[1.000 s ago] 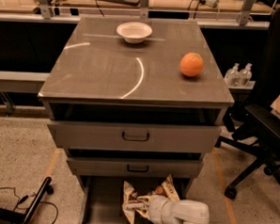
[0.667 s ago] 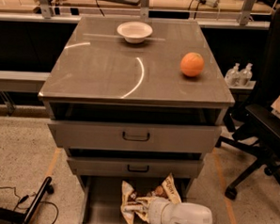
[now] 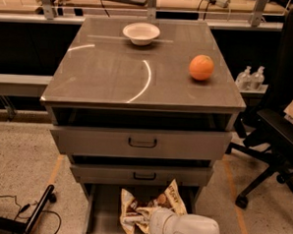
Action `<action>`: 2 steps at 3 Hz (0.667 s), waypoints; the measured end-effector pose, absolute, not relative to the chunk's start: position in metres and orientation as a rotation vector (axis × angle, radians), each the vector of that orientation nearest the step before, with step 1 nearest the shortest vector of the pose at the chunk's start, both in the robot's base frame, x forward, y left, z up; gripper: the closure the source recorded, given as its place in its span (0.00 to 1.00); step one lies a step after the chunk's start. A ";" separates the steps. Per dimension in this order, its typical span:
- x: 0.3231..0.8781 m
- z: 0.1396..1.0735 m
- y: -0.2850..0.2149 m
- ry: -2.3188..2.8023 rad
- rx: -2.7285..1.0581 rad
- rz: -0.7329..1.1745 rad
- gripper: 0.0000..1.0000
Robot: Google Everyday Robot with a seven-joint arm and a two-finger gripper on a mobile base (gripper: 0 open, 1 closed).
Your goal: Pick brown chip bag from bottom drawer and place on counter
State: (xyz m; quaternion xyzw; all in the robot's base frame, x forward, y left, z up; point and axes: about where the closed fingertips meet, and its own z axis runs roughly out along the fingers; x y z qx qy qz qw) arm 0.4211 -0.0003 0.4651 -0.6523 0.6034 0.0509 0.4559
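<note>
Gripper (image 3: 134,219) leftward, at crinkled chip bag (image 3: 174,199)

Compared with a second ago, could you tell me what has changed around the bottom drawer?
Very little. The tool stays at the bag in the bottom drawer, and both have crept slightly up and left in the view; whether it grips is unclear. The bowl and orange on the counter and the upper drawers are as before.
</note>
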 end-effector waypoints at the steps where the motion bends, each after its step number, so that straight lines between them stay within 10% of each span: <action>1: 0.425 0.457 0.005 1.480 -1.587 0.169 1.00; 2: 0.439 0.473 0.005 1.473 -1.544 0.237 1.00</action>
